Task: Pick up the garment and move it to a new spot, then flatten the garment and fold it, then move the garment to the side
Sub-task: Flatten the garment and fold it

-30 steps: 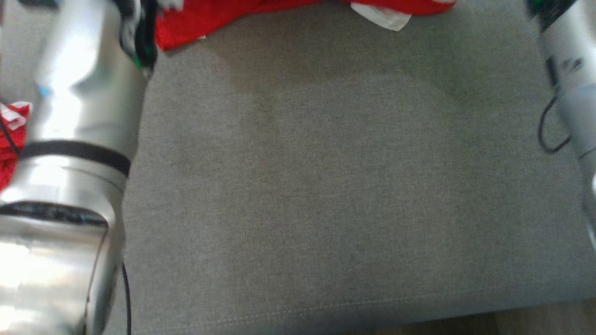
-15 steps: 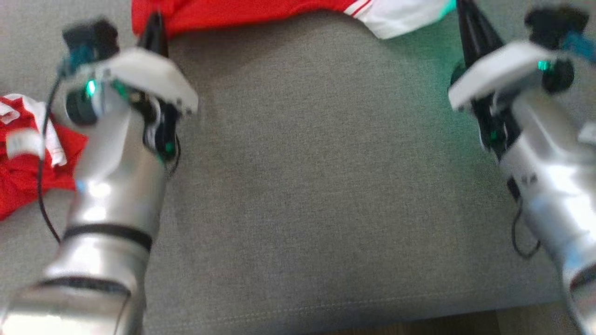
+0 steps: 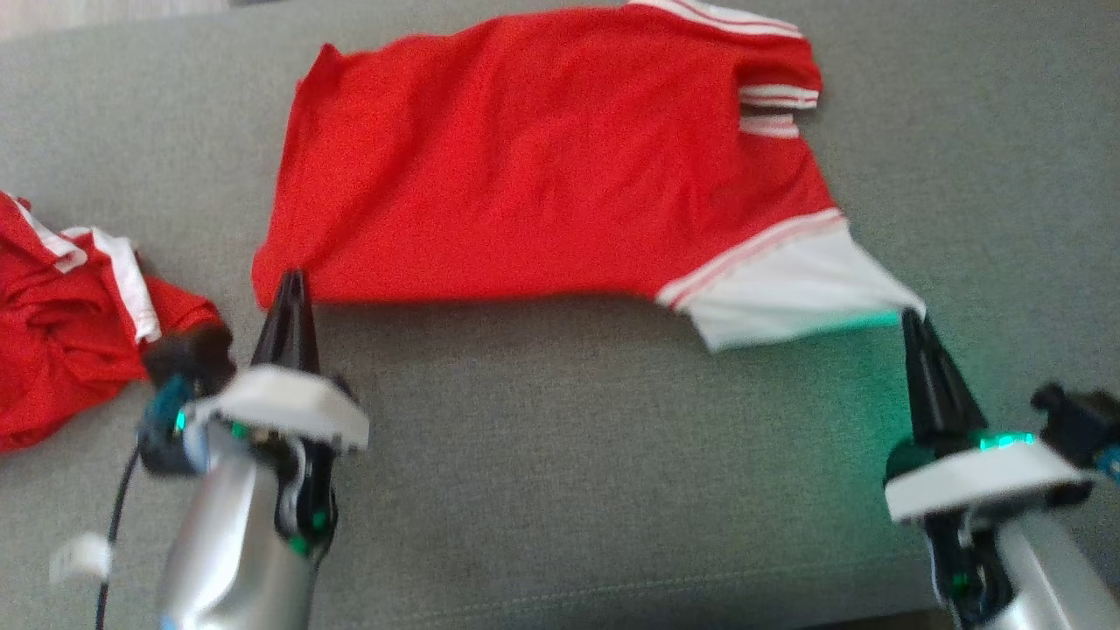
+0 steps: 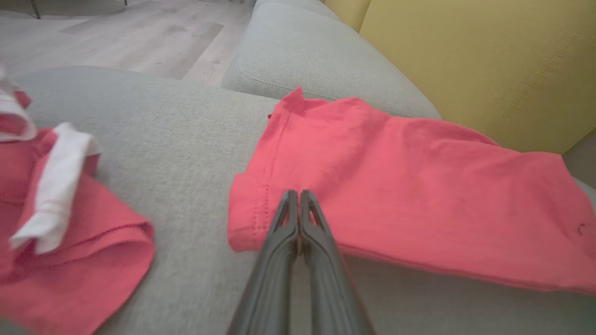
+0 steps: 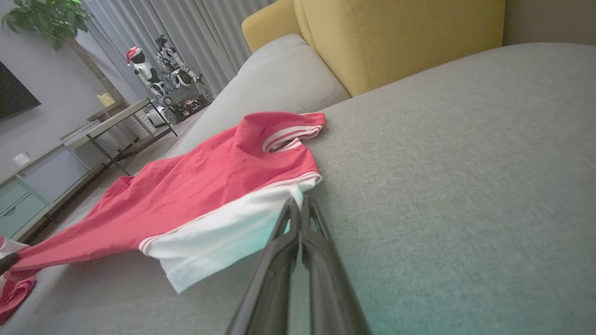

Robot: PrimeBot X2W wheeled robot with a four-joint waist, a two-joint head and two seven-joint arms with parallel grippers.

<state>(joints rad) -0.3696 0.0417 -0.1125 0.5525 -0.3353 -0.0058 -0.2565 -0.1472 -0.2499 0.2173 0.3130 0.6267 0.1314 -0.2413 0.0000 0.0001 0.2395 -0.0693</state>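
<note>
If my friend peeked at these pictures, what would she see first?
Probably the big red shirt, spread across the middle of the grey sofa. The left gripper pinches its near left corner, and the right gripper pinches the tip of its white sleeve. A second red garment lies crumpled off to the left.

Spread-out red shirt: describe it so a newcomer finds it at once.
On the grey sofa seat, in front of the yellow cushion, a red shirt lies spread flat, its near edge pinched by the left hand and right hand. Unlike the bunched red garment to its left, it is laid open, showing a white sleeve.
</note>
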